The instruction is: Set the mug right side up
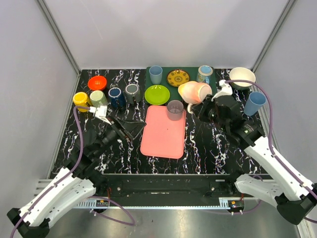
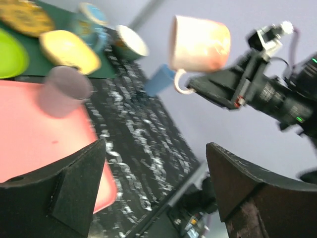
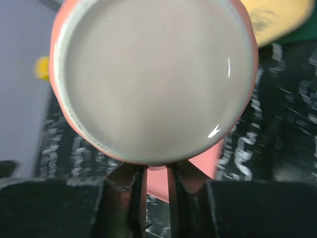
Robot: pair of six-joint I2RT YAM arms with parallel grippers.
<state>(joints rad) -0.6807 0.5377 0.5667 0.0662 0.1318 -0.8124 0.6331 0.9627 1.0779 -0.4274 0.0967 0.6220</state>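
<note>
The table (image 1: 208,148) is black marble with white veins. The tray (image 1: 163,134) is plain pink and the mat (image 1: 193,73) is dark green. The mug (image 1: 195,91) is pale peach-pink with a white handle and a greyish-white inside. The tumbler (image 1: 175,109) is smoky grey-mauve. One plate (image 1: 157,94) is lime. The saucer (image 1: 178,78) is gold with a dark ornamental pattern. The small bowl (image 1: 97,82) is orange and the big bowl (image 1: 242,77) is cream. Both beakers (image 1: 155,74) (image 1: 255,103) are light blue.
</note>
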